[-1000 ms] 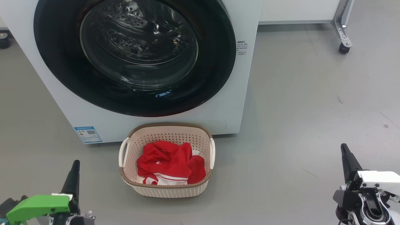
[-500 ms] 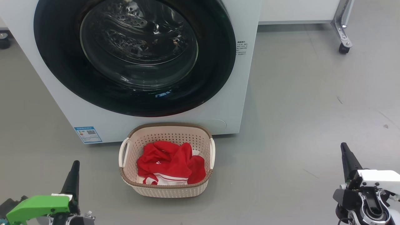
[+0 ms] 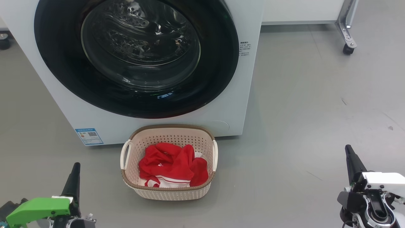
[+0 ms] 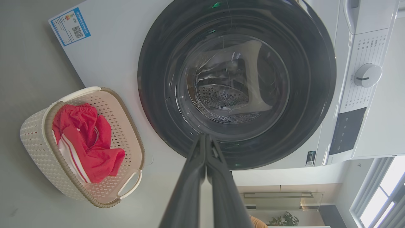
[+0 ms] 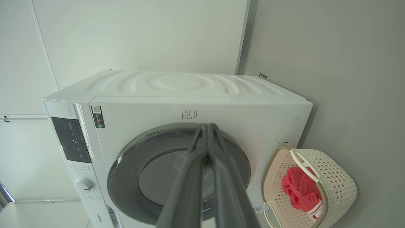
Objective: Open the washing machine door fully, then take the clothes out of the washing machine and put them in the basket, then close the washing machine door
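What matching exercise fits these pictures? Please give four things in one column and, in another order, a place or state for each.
1. washing machine door
2. clothes
3. basket
4. left gripper

A. shut, holding nothing
B. on the floor, before the washing machine
C. inside the basket
D. closed, not ajar

Pairs: 1-D, 2-C, 3-B, 4-A.

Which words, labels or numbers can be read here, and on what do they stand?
No text reads clearly.
Blue label on the washing machine: a square code, words too small.
Print beside the door: too small.
Control panel markings: blurred.
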Tool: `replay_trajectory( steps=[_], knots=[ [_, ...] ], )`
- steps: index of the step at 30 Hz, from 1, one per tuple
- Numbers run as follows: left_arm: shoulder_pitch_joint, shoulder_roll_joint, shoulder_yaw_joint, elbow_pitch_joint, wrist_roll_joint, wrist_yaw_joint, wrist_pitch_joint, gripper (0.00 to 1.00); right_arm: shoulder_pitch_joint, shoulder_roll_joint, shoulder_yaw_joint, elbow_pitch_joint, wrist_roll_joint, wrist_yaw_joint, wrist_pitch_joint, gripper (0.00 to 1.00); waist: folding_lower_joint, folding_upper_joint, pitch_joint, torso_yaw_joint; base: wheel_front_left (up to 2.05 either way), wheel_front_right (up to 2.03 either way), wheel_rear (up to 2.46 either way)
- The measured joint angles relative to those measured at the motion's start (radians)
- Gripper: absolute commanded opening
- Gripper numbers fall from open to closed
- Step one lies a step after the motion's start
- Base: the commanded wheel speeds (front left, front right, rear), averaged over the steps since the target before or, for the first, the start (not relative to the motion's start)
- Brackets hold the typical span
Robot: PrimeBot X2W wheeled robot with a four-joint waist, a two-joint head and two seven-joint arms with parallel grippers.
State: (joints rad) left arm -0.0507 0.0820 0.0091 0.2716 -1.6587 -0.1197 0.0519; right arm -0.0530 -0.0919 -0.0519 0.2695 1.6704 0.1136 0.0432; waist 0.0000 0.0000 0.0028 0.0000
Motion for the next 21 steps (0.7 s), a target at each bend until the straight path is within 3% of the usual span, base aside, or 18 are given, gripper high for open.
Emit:
replay_trajectory(
  steps=[21],
  knots=[
    [-0.001,0.0,0.002,0.004,0.0,0.0,0.0,0.0,-0.001,0.0,-0.002,0.005,0.0,0.005,0.001,0.0,0.0,0.0,0.0,0.0,0.0,0.0,0.0]
  ],
)
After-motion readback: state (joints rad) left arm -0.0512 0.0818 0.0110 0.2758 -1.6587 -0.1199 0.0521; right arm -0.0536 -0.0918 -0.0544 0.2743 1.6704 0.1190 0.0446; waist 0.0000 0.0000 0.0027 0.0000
